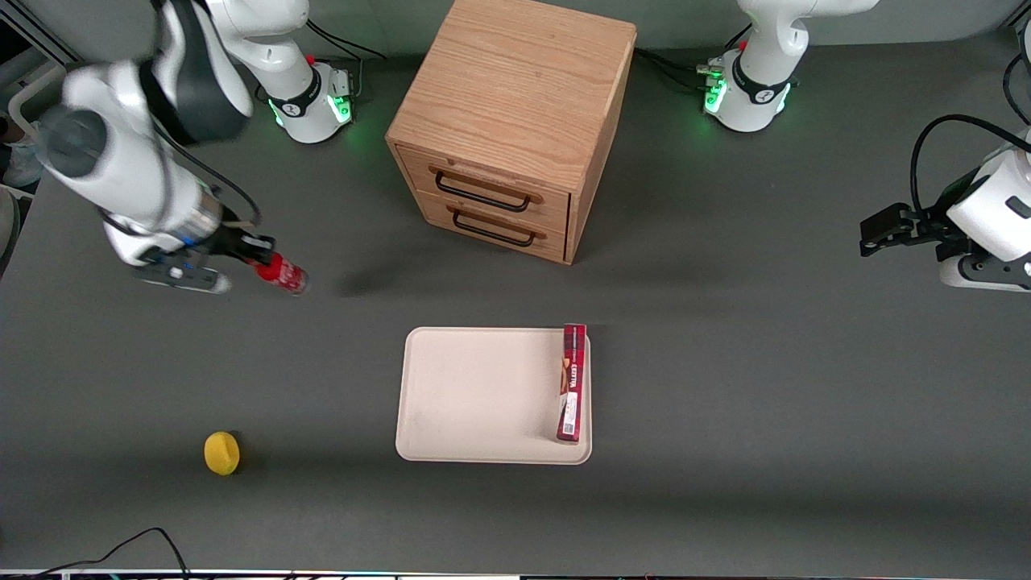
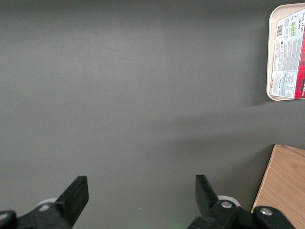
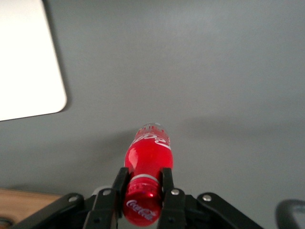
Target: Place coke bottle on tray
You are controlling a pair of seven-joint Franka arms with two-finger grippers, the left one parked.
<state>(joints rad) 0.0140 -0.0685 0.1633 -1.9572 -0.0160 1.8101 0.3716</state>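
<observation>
The coke bottle (image 1: 283,274) is a small red bottle with a red cap and white lettering. My gripper (image 1: 256,251) is shut on its neck just below the cap and holds it tilted above the table, toward the working arm's end. In the right wrist view the black fingers (image 3: 120,183) clamp the bottle (image 3: 148,155) at its neck, with the clear base pointing away. The cream-beige tray (image 1: 475,395) lies flat in the middle of the table, nearer the front camera than the bottle. A corner of the tray (image 3: 26,57) shows in the right wrist view.
A long flat red box (image 1: 573,383) lies in the tray along its edge toward the parked arm's end. A wooden two-drawer cabinet (image 1: 515,121) stands farther from the camera than the tray. A yellow lemon (image 1: 221,453) lies near the table's front.
</observation>
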